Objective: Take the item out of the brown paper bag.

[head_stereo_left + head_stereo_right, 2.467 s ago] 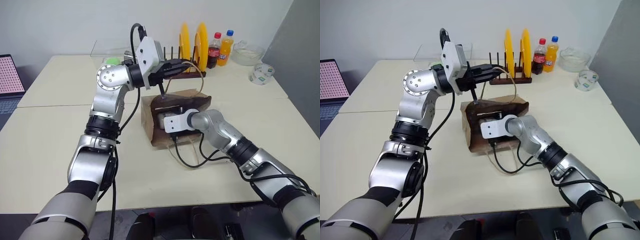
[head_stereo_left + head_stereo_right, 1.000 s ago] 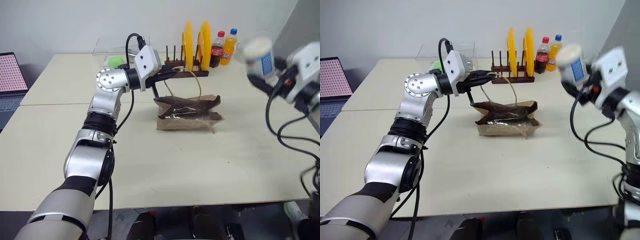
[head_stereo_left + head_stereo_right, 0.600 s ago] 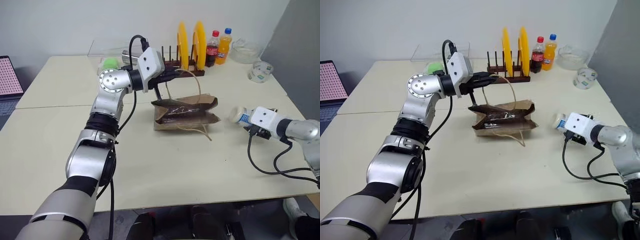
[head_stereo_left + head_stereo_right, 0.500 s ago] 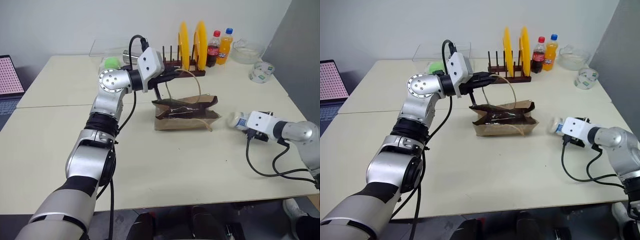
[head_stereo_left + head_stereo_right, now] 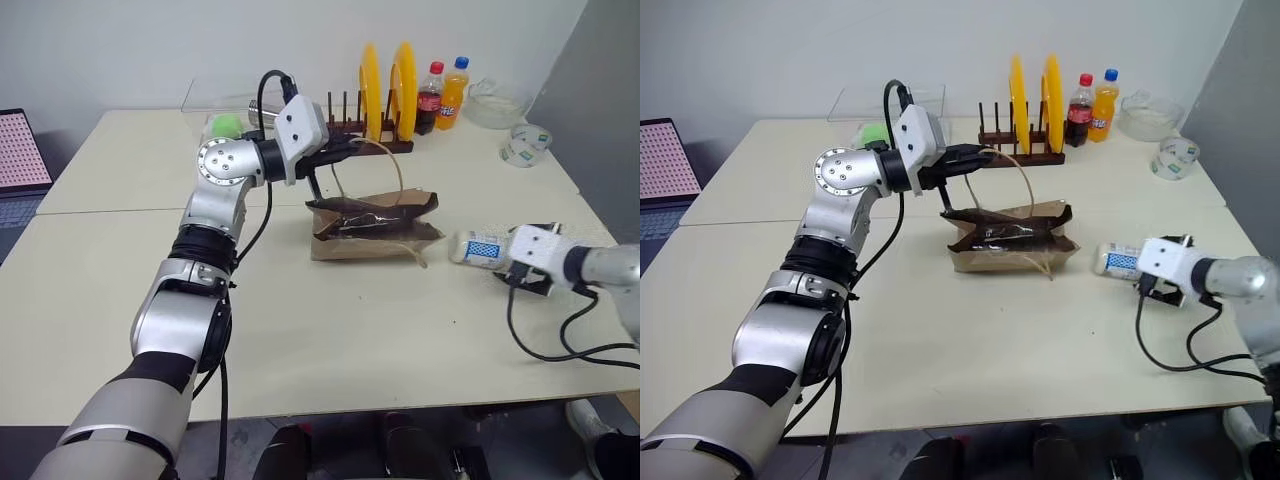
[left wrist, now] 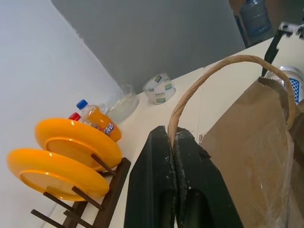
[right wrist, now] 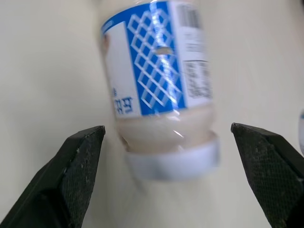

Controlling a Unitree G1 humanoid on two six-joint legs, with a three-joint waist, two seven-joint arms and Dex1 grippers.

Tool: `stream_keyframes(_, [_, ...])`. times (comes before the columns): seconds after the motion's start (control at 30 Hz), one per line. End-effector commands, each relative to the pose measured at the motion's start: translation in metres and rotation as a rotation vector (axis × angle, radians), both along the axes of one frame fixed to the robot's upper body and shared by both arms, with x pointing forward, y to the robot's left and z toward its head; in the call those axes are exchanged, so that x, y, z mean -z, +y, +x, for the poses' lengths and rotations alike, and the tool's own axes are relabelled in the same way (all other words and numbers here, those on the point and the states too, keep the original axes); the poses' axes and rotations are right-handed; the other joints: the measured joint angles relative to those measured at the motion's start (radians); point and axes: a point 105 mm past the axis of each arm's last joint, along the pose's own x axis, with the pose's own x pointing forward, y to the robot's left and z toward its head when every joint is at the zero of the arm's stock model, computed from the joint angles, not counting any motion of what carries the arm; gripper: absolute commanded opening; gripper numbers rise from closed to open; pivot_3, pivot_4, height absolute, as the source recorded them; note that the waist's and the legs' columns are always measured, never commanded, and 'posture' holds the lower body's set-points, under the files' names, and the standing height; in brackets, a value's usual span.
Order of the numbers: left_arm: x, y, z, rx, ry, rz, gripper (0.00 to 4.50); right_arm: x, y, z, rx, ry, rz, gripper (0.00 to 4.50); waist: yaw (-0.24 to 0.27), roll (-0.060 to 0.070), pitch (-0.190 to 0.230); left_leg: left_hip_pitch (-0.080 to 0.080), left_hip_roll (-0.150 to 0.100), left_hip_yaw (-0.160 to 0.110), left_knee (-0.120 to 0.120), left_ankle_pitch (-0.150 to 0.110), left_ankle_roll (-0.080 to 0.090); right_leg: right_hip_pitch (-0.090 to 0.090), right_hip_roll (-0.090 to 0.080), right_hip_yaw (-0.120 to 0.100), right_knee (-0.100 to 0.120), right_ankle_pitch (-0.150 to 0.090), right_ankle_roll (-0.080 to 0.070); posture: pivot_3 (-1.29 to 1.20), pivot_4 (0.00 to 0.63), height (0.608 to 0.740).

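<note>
Item (image 5: 476, 247) is lying on its side on the bench (image 5: 330, 320), outside the brown paper bag (image 5: 372, 228) and off to the bag's right, with a strip of bare bench between the two. It is a small white cylinder with a blue lattice label, and in the right wrist view it is being framed by the two black fingers (image 7: 73, 168) of the right hand (image 7: 171, 178), which are being held wide apart on either side of its capped end, neither finger touching it. In the head views that right hand is being held low over the bench just beside the item. One tan cord handle (image 6: 213, 76) of the bag is being pinched by the left hand (image 6: 175, 142), whose fingers are pressed tightly together on the cord; the loop is being held up above the bag while the creased bag itself is resting on the bench, its mouth slumped and partly open. A wooden rack with two orange plates (image 5: 385, 75) is standing behind the bag, and two soda bottles (image 5: 440, 92), a clear bowl (image 5: 493, 103) and a tape roll (image 5: 524, 145) are sitting farther back to the right.
</note>
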Motion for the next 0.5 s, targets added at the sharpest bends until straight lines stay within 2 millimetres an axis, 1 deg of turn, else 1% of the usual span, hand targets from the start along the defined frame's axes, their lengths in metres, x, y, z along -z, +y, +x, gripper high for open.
stream_keyframes(0.03, [-0.013,-0.001,0.0,-0.009,-0.054,-0.011,0.0,-0.036,0.018,-0.025,-0.053,-0.063,0.19,4.48,0.001,0.0,0.0,0.0,0.0,0.0,0.0,0.0,0.0,0.0,0.0,0.0,0.0,0.0,0.0,0.0,0.15,0.74])
stream_keyframes(0.1, [-0.014,-0.001,0.003,-0.021,-0.052,-0.012,0.0,-0.043,0.041,-0.043,-0.119,-0.08,0.309,4.48,0.0,0.0,0.0,0.0,0.0,-0.001,0.0,-0.001,0.002,0.001,0.0,-0.001,0.0,0.0,0.0,0.0,0.15,0.74])
stream_keyframes(0.17, [-0.016,0.002,0.007,-0.046,-0.054,-0.013,0.0,-0.046,0.071,-0.058,-0.175,-0.11,0.426,4.48,-0.002,0.0,0.0,0.0,0.001,0.0,0.0,-0.001,0.002,0.001,0.001,0.0,0.001,0.0,0.0,0.0,0.15,0.74])
stream_keyframes(0.23, [-0.02,0.004,0.012,-0.073,-0.047,-0.026,0.0,-0.043,0.111,-0.076,-0.241,-0.123,0.573,4.48,-0.003,0.0,0.0,0.0,0.001,0.0,0.0,-0.001,0.002,0.001,0.001,0.0,0.002,0.0,0.0,0.0,0.15,0.74])
stream_keyframes(0.3, [-0.022,0.007,0.017,-0.099,-0.025,-0.038,0.0,-0.041,0.134,-0.085,-0.258,-0.134,0.653,4.48,-0.003,0.0,0.0,0.0,0.001,-0.002,0.001,-0.001,0.002,0.001,0.001,-0.001,0.002,0.0,0.0,0.0,0.15,0.74])
stream_keyframes(0.33, [-0.021,0.009,0.018,-0.103,-0.009,-0.034,0.0,-0.044,0.14,-0.082,-0.241,-0.171,0.688,4.48,-0.003,-0.001,0.0,0.0,0.0,-0.002,0.001,-0.001,0.002,0.001,0.001,-0.001,0.002,0.0,0.0,0.0,0.15,0.74])
stream_keyframes(0.37, [-0.02,0.011,0.018,-0.102,0.012,-0.024,0.19,-0.047,0.145,-0.078,-0.216,-0.21,0.727,4.49,-0.003,-0.001,0.0,0.0,0.0,-0.002,0.001,-0.001,0.002,0.001,0.001,-0.001,0.001,0.0,0.0,0.0,0.15,0.74])
stream_keyframes(0.43, [-0.022,0.014,0.018,-0.092,0.038,-0.022,0.63,-0.05,0.15,-0.071,-0.172,-0.261,0.788,4.5,-0.004,-0.001,0.0,0.0,0.0,-0.001,0.001,-0.001,0.002,0.001,0.001,-0.001,0.001,0.0,0.0,0.0,0.15,0.74])
stream_keyframes(0.5, [-0.028,0.02,0.017,-0.094,0.06,-0.041,1.21,-0.051,0.154,-0.065,-0.145,-0.289,0.82,4.5,-0.004,0.0,0.0,0.001,0.0,-0.002,0.001,-0.001,0.002,0.001,0.001,-0.001,0.002,0.0,0.0,0.0,0.15,0.74])
